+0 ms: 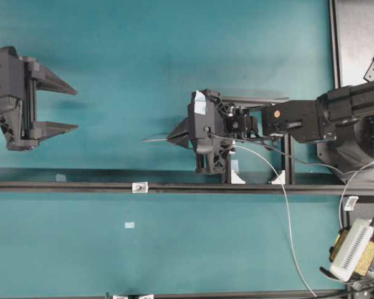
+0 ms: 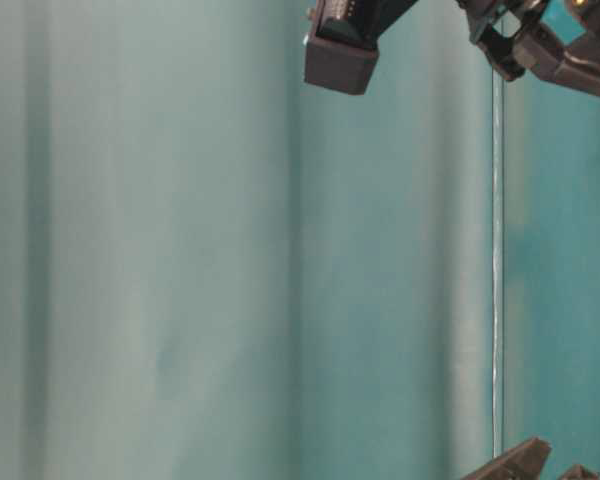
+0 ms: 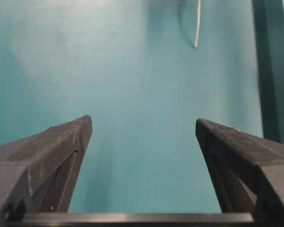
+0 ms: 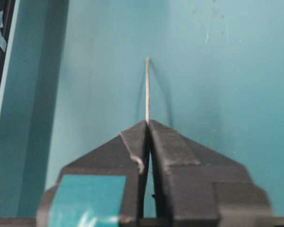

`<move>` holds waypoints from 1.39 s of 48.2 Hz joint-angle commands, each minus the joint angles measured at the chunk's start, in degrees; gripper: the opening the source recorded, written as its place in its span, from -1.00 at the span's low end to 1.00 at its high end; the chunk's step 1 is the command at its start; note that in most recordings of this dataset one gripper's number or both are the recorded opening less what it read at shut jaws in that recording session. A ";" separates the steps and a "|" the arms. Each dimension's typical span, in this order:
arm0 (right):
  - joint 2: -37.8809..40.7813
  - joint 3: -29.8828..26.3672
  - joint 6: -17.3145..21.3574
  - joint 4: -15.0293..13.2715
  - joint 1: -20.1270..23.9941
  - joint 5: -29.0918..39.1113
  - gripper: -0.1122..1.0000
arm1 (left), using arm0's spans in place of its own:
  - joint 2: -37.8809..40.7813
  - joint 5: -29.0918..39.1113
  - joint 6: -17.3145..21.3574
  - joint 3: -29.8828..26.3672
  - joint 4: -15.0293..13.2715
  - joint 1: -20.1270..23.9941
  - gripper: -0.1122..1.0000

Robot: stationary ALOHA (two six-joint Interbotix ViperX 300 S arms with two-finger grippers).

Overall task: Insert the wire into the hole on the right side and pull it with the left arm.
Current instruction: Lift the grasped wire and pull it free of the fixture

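The wire [image 1: 153, 140] is a thin pale strand. My right gripper [image 1: 169, 138] is shut on it near the middle of the teal table, and a short end sticks out to the left. In the right wrist view the wire [image 4: 147, 87] pokes straight out past the closed fingertips of the right gripper [image 4: 148, 122]. The rest of it trails away to the lower right. I can't make out the hole; a small silvery bracket [image 1: 139, 187] is on the black rail, below and left of the wire's tip. At the far left my left gripper [image 1: 76, 110] is open and empty; from its own view [image 3: 143, 120] the wire's end [image 3: 197, 23] shows far ahead.
A black rail [image 1: 237, 187] crosses the table from left to right below the right gripper. A white ribbed block with tan-gold sides lies at the lower right. A small tape patch [image 1: 129, 225] sits on the teal surface below the bracket.
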 commanded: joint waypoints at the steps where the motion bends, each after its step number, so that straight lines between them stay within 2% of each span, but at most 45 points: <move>1: -0.62 -0.62 -0.09 0.00 -0.26 -0.18 -0.76 | -0.53 -0.62 0.00 -0.88 -0.09 0.18 0.60; 22: -1.76 -0.53 -0.09 0.00 -0.26 0.53 -0.77 | -0.44 -0.53 -0.09 -1.05 -0.09 0.18 0.60; 45: -11.16 -0.44 -0.35 -0.18 -0.35 9.32 -0.77 | -1.76 -0.26 0.00 -2.37 -0.09 0.18 0.60; 67: -21.18 -0.79 -0.62 -1.14 -1.49 17.40 -0.77 | -8.88 1.32 0.26 -1.93 -0.09 0.18 0.60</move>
